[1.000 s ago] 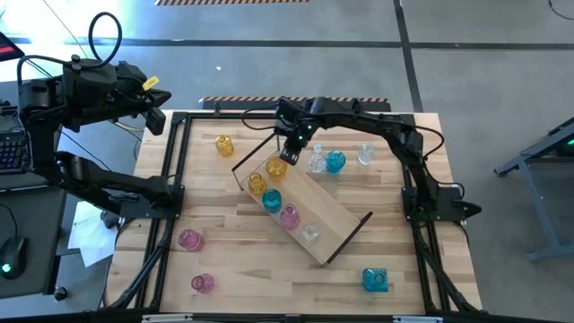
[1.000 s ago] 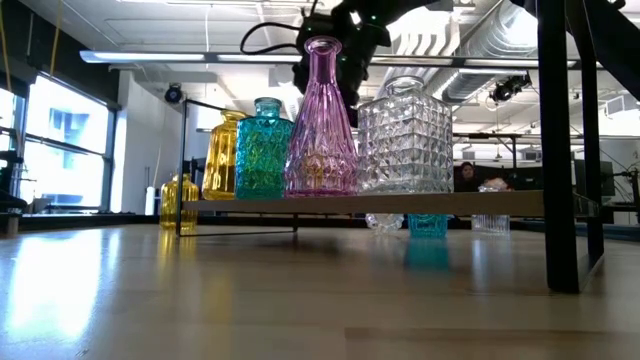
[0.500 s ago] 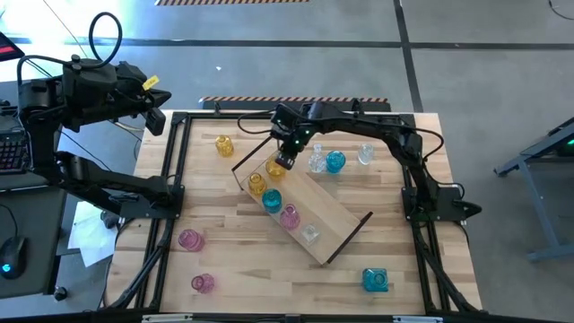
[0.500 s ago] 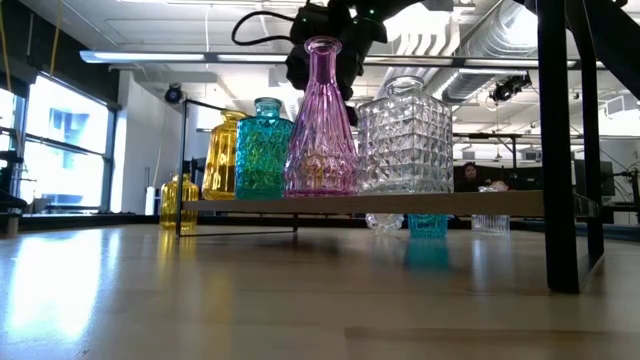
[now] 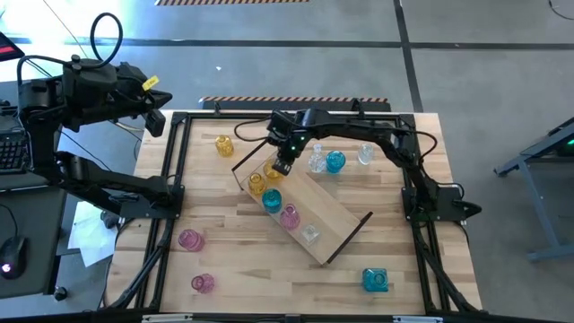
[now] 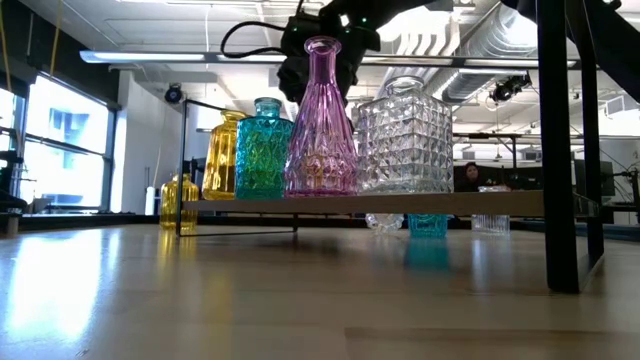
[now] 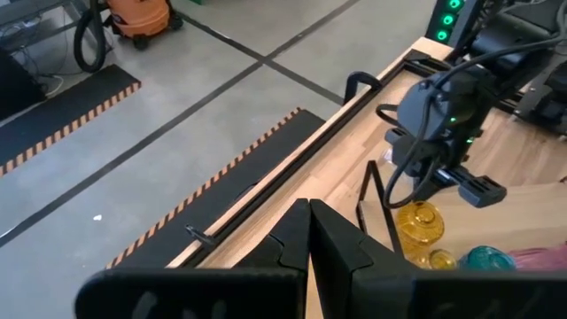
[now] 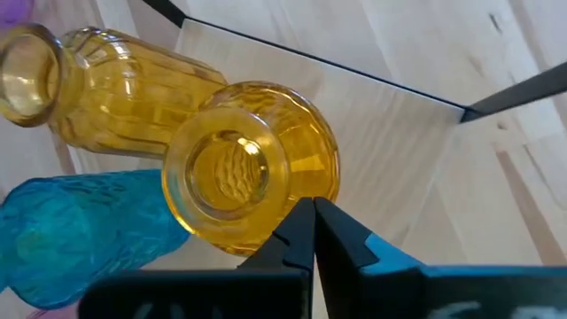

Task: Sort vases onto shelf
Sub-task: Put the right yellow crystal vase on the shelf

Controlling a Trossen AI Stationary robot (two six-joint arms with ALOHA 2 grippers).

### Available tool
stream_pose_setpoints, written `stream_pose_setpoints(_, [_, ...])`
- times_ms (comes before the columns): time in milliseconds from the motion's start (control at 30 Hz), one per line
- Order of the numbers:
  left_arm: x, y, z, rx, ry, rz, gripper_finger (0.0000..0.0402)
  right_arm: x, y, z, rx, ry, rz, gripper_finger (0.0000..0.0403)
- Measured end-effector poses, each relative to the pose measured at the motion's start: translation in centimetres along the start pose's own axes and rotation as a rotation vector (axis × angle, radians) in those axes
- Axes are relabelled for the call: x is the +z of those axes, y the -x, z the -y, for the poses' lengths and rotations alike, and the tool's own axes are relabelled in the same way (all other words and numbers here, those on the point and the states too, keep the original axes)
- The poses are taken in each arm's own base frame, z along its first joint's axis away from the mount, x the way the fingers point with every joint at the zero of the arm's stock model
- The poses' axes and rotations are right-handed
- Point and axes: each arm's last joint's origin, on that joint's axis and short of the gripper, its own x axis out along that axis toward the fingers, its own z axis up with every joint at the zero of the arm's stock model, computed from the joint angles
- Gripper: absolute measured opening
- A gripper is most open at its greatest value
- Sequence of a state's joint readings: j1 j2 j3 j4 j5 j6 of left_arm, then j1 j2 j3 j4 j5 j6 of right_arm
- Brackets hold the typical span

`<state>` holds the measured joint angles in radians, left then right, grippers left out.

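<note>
Right tool (image 5: 283,167), fingers together and apparently empty, hovers over a round amber vase (image 8: 252,182) standing on the shelf (image 5: 332,215). Placement appears complete; next comes withdrawing without toppling it.

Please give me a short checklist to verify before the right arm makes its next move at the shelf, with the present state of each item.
1. Right tool over the shelf's far end: ok.
2. Right tool shut: ok.
3. Round yellow vase held or only touched at its rim: not held.
4. Round yellow vase upright on the board: ok.
5. Row of tall yellow vase, teal vase, pink vase and clear vase upright: ok.
6. Left tool shut, parked off the table's left side: ok.
</note>
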<state>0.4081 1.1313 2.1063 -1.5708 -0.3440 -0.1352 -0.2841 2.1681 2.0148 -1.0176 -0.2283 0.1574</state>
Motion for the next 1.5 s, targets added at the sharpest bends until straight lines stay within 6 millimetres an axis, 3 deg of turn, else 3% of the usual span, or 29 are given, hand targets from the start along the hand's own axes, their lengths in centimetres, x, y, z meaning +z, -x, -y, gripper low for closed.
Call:
stream_pose_setpoints(733, [0.0, 0.0, 0.0, -0.001, -0.001, 0.000, 0.0000, 0.2, -0.3, -0.3, 0.013, 0.002, 0.019, 0.0000])
stream_pose_setpoints(933, [0.0, 0.0, 0.0, 0.000, -0.001, 0.000, 0.0000, -0.2, 0.9, 2.1, -0.099, -0.039, -0.019, 0.0000])
stream_pose_setpoints(1133, [0.0, 0.0, 0.0, -0.001, -0.006, 0.000, 0.0000, -0.8, 2.7, 4.6, -0.071, -0.086, -0.075, 0.0000])
stream_pose_setpoints(1267, [0.0, 0.0, 0.0, -0.001, -0.007, 0.000, 0.0000, -0.7, 3.4, 3.9, -0.049, -0.061, -0.053, 0.0000])
stream_pose_setpoints(1500, [0.0, 0.0, 0.0, -0.001, -0.025, 0.000, 0.0000, -0.7, 2.6, 2.3, -0.029, -0.022, -0.053, 0.0000])
